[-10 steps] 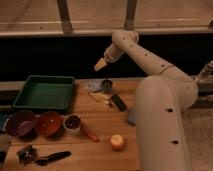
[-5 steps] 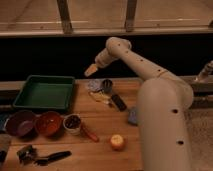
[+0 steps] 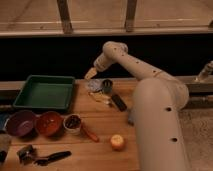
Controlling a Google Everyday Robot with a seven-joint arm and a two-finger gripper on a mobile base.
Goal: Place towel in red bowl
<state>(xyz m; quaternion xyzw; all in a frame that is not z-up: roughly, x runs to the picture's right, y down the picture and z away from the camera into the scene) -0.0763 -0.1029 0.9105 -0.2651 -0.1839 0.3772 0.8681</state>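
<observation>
The red bowl (image 3: 48, 123) stands at the front left of the wooden table, between a purple bowl (image 3: 20, 122) and a small bowl with dark contents (image 3: 73, 122). A pale grey crumpled thing, seemingly the towel (image 3: 94, 85), lies at the back middle of the table. My gripper (image 3: 91, 74) hangs well above the towel's left edge, at the end of the white arm (image 3: 132, 62) that reaches in from the right. It does not touch the towel.
A green tray (image 3: 45, 92) sits at the back left. A dark can (image 3: 107, 86) and a black oblong object (image 3: 118, 102) lie right of the towel. An orange fruit (image 3: 118, 142), a red-handled utensil (image 3: 90, 134) and dark tools (image 3: 42, 156) lie at the front.
The arm has swung left and down, bringing the gripper from above the can to high over the towel. The objects on the table have not moved.
</observation>
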